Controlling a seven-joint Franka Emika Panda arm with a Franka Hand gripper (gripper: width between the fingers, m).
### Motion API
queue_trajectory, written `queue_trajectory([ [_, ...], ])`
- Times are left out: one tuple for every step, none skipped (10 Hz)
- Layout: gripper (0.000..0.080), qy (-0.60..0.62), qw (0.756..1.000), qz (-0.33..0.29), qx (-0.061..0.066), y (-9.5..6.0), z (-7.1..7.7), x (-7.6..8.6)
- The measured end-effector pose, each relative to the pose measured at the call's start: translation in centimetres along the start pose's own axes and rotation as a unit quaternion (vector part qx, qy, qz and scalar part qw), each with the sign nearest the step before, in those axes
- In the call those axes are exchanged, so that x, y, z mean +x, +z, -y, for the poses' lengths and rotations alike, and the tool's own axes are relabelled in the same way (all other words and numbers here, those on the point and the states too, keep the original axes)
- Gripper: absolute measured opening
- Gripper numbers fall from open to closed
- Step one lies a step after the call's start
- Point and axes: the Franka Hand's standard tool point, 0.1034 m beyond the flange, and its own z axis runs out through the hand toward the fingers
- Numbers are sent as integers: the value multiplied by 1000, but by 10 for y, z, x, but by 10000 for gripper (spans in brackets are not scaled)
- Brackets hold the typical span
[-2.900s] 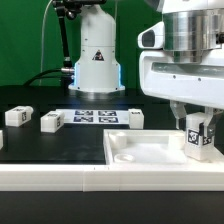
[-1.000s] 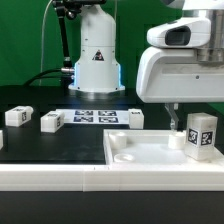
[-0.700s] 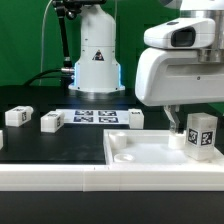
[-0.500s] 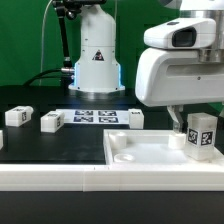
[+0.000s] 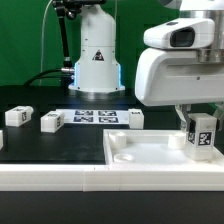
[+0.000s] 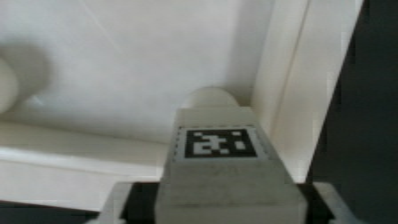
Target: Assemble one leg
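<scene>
Jaws either side of the leg (image 5: 201, 135), can't tell if actually gripping
Standing upright on white tray piece (image 5: 150, 158) (long axis vertical)

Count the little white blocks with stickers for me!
5. One leg sits at the exterior view's left, two next to it, one beside the marker board, one in the gripper, on the tray. More may be hidden.
</scene>
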Motion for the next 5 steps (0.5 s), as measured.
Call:
queue_trajectory([
  [289, 70, 997, 0, 10, 0, -1, 0],
  [289, 115, 993, -1, 25, 0, -3, 1],
  [289, 182, 983, 0, 35, 1, -4, 1],
  [290, 238, 971, 1, 37, 1, -4, 1],
  [290, 277, 960, 1, 38, 1, -4, 1],
])
